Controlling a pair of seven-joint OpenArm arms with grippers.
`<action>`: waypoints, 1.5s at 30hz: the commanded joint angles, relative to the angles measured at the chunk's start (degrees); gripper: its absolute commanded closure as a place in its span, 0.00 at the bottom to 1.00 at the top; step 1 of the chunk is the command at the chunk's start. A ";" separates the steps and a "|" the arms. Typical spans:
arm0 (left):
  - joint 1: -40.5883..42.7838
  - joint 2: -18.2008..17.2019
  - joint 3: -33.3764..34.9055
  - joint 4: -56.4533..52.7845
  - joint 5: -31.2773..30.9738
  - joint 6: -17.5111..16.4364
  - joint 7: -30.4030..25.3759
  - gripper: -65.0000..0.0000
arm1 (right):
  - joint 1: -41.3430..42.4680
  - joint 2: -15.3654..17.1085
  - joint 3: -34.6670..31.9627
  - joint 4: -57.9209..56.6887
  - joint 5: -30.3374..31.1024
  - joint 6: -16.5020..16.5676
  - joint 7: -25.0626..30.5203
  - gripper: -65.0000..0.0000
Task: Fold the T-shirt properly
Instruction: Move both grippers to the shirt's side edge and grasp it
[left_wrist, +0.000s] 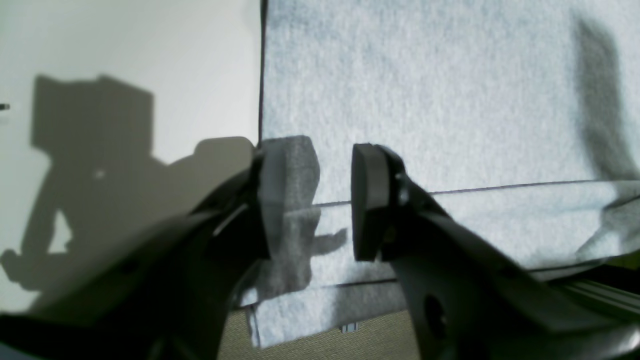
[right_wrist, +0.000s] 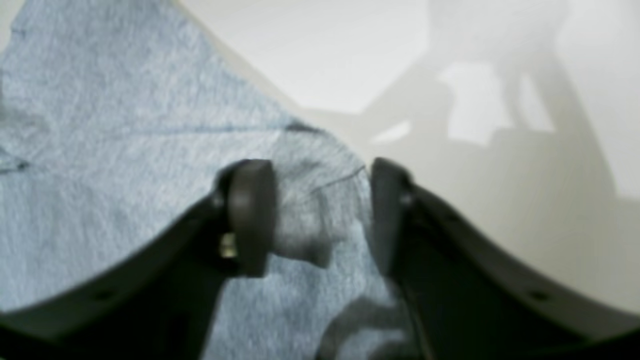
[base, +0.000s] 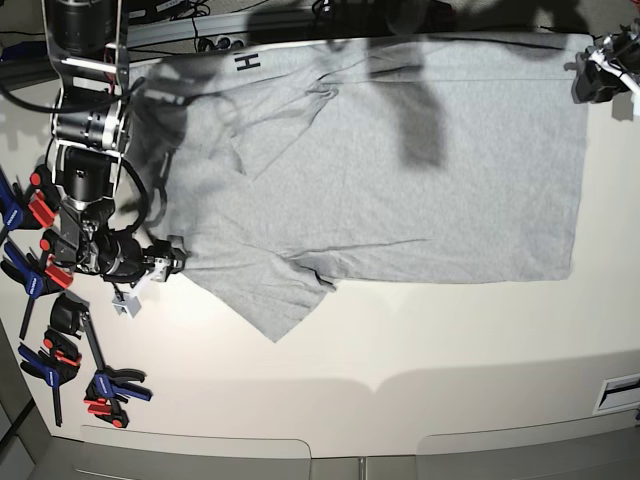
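The light grey T-shirt (base: 400, 170) lies spread out on the white table (base: 420, 380), with a turned-over flap at the top left showing black lettering (base: 247, 63). My right gripper (base: 172, 262) sits at the shirt's left edge above the lower sleeve. In the right wrist view its jaws (right_wrist: 320, 215) stand apart around a raised wrinkle of the T-shirt (right_wrist: 100, 150) at the cloth's edge. My left gripper (base: 598, 75) is at the shirt's top right corner. Seen from the left wrist, it (left_wrist: 312, 205) is open over the hem of the T-shirt (left_wrist: 425, 100), one finger (left_wrist: 267, 200) at the side edge.
Several blue, red and black clamps (base: 50, 280) line the table's left edge beside my right arm. Cables and a rail (base: 200, 35) run along the back. A small label (base: 620, 390) sits at the right edge of the table.
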 joint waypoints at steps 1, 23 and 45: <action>0.17 -1.11 -0.59 0.79 -0.94 -0.46 -1.16 0.68 | -0.17 0.00 -0.33 -0.35 -0.50 0.94 -3.93 0.65; -37.46 -3.43 2.05 -13.64 1.20 6.16 1.40 0.68 | -0.15 -0.37 -0.33 -0.35 2.75 1.79 -3.74 1.00; -68.26 -3.56 25.00 -63.95 7.28 5.88 -4.37 0.49 | -0.17 -0.83 -0.33 -0.35 2.75 1.79 -3.78 1.00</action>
